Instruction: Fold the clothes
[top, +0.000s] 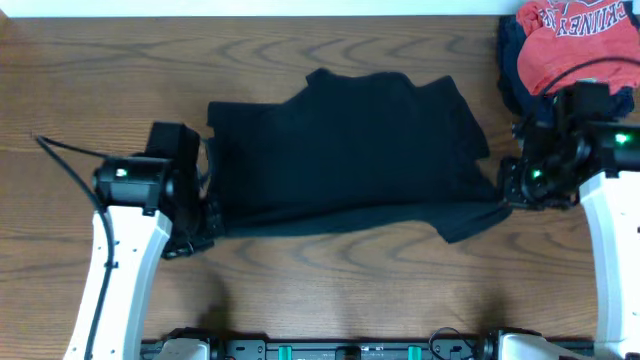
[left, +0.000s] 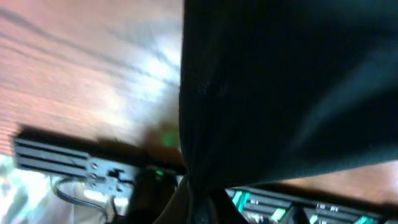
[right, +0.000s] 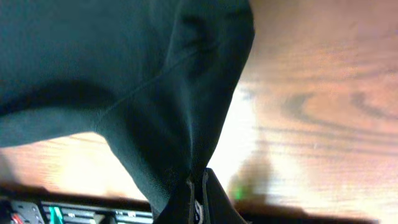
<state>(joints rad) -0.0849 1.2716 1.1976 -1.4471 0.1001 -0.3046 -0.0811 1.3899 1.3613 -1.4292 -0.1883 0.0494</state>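
We are observing the black garment lying spread across the middle of the wooden counter, between the two arms, with its near edge running taut from one claw to the other and a loose flap hanging out at the near right corner. The left claw is sitting at the garment's near left corner; in the left wrist view we are seeing the fabric gathering into a narrow fold that is running down into the left claw, whose jaws are pressing together on the cloth. The right claw is sitting at the garment's right edge; in the right wrist view the cloth is tapering into a pinched tail between the fingers of the right claw, which is likewise clamping shut on it. Further out, at the far right corner of the counter, a red shirt with white lettering is lying bunched on top of a navy garment, apart from the black one.
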